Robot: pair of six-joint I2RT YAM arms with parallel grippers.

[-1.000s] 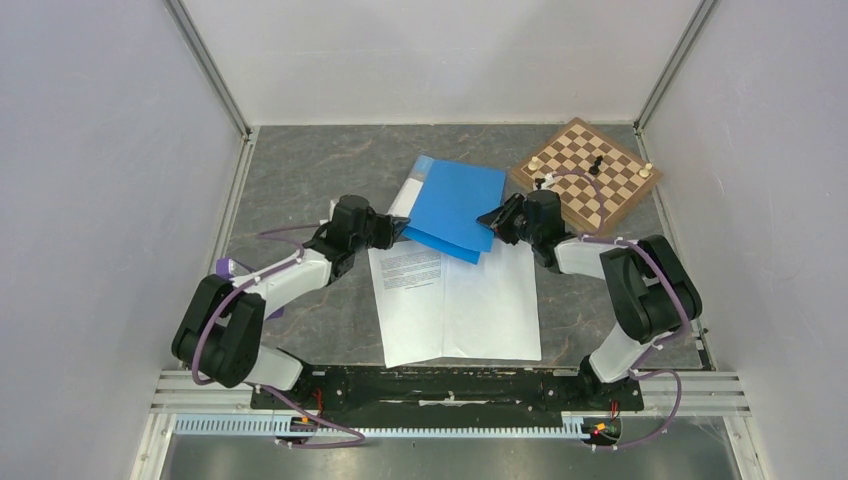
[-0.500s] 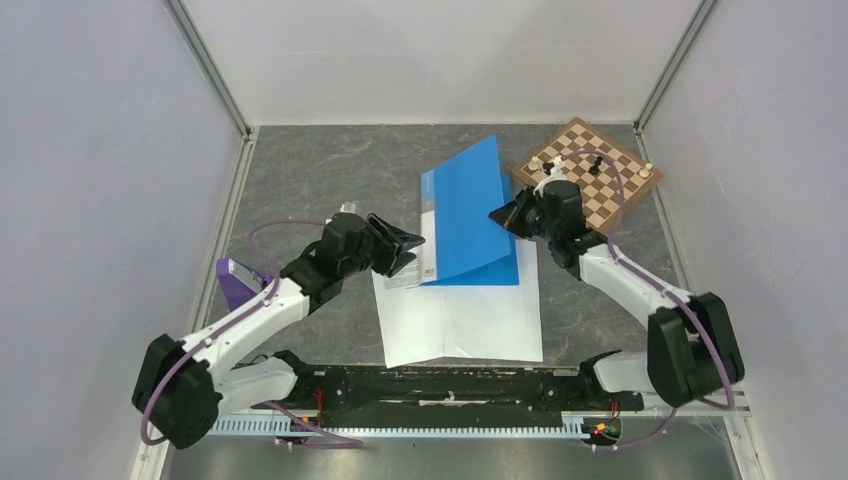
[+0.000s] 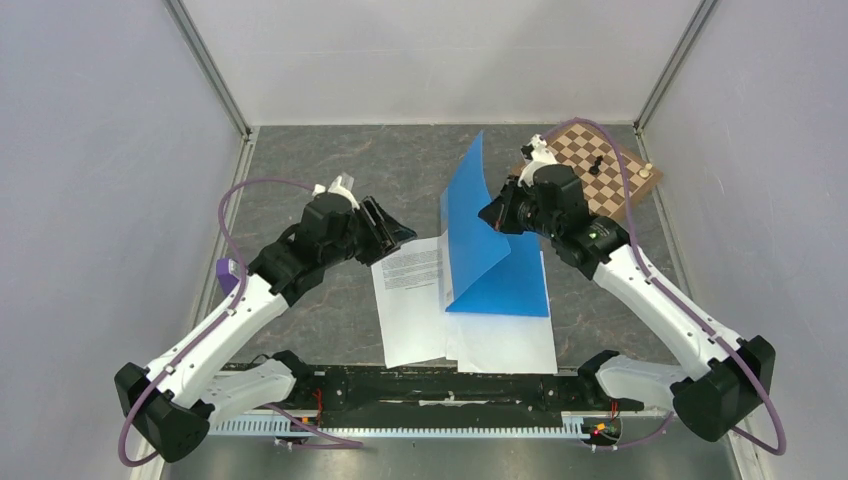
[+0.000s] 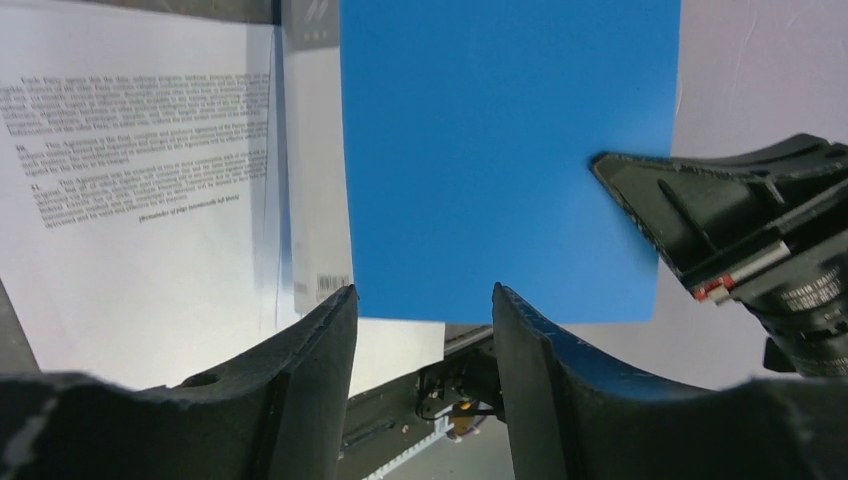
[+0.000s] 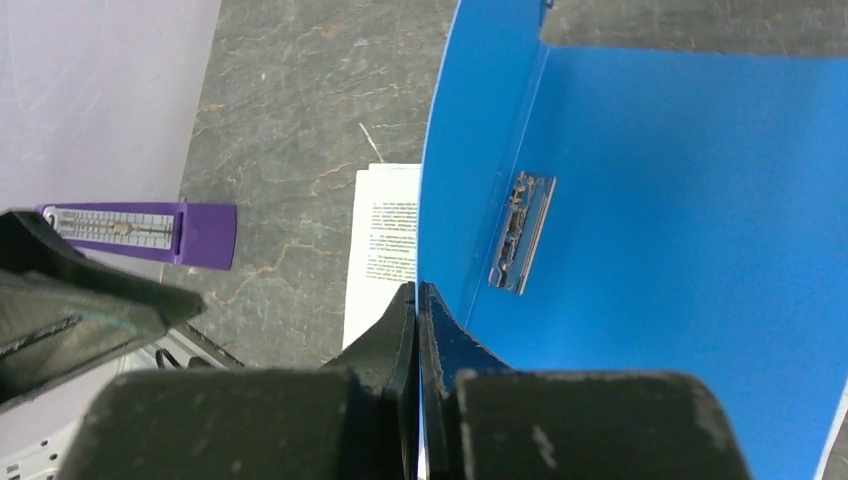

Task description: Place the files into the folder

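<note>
Pinches the raised blue cover of the folder by its edge with the right hand, fingers pressed tight. Holds nothing in the left hand, spread wide just beside that cover. Finds folder half open atop the files, flat mid-bench.

Pale lilac-grey walls enclose a dark grey marbled tabletop, with metal posts at the far corners.

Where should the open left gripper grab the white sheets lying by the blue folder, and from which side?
Probably the bare left edge of the files, coming in low from the left: they lie flat, and their right part sits under the folder, whose raised cover the right gripper pinches.
</note>
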